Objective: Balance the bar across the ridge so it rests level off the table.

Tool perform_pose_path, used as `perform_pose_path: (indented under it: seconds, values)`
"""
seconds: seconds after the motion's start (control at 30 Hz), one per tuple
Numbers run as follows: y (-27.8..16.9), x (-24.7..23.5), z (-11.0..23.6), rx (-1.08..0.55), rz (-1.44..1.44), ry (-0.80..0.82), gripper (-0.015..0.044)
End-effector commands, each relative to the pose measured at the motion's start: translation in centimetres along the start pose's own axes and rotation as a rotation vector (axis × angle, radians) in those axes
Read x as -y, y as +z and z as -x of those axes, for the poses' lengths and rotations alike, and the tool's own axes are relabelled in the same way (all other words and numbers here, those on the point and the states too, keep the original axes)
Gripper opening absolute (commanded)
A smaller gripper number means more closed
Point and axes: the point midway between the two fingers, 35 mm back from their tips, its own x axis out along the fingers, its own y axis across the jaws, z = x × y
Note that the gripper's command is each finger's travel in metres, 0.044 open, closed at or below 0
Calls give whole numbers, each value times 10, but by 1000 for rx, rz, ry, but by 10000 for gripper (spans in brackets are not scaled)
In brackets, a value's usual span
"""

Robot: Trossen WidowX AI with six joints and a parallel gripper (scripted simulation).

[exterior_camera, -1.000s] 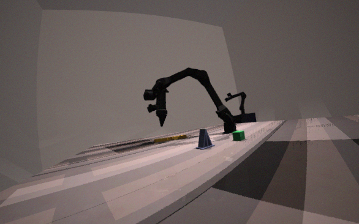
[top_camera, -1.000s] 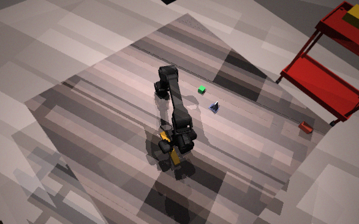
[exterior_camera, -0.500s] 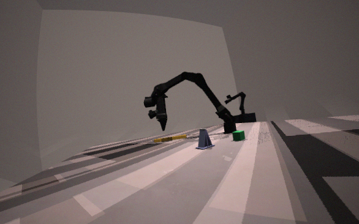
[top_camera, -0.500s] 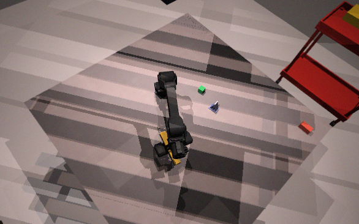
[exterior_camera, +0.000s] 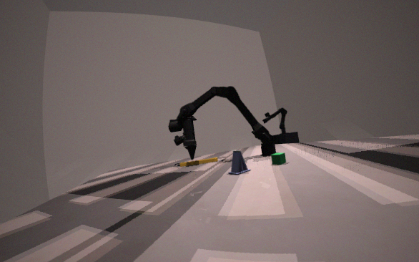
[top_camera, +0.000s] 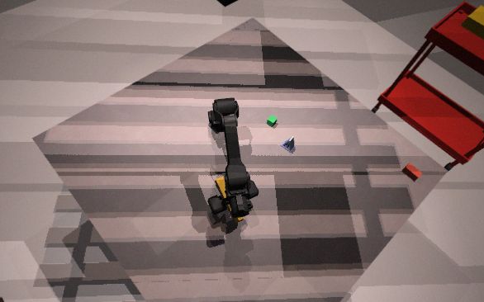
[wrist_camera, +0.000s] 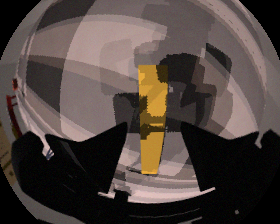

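Striped grey table [top_camera: 97, 136] carries yellow bar [exterior_camera: 199, 162], blue ridge [exterior_camera: 239, 162], green cube [exterior_camera: 278, 158], red block [top_camera: 411, 171]
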Motion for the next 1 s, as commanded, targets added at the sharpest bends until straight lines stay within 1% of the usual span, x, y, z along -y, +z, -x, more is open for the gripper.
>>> perform_pose_path:
  seconds: [0.0,0.3,0.77,0.97]
  values:
    - [-2,-1,-8,-9,-4,7,315]
    - [-3,-1,-22,-9,-4,7,315]
    - [-3,-1,-22,-9,-4,7,315]
    - [-2,-1,-21,-9,0,2,157]
